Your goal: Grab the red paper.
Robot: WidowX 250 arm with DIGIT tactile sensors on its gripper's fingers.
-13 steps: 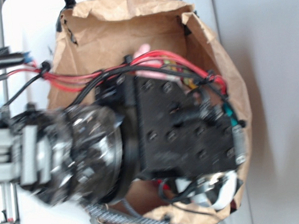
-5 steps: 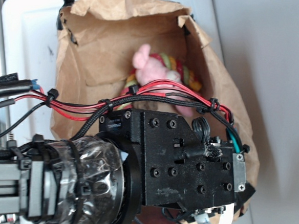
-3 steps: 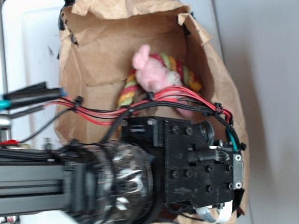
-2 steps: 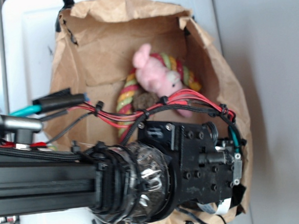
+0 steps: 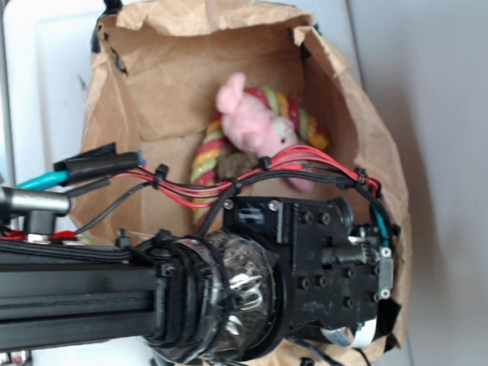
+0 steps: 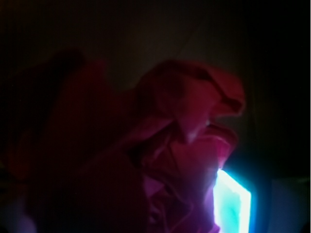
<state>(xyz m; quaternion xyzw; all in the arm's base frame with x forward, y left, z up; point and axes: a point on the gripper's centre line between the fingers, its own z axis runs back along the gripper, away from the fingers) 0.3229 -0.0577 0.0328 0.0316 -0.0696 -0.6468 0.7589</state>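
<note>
Right up against the wrist lens, filling the middle of that dark frame, sits the red paper (image 6: 180, 145), thin and crumpled, all soft folds and creases, lit dimly, with a bright cyan-white glow at the lower right edge. Fingers do not show in either view, so I cannot tell whether the gripper is spread or closed. From the exterior camera, the arm (image 5: 68, 300) sweeps in from the lower left, a black bar running into a wrist wrapped in glossy, wrinkled plastic, then a boxy black block studded with bolts, red and black cables (image 5: 252, 172) looped over its top. That block hangs over the lower right of the brown paper bag (image 5: 169, 63), whose walls are stiff, creased and ragged at the rim, and it hides the red paper from this view. Farther back inside the bag lies a fuzzy pink plush (image 5: 252, 124), resting on a twisted rope (image 5: 207, 156) striped red, yellow and green.
</note>
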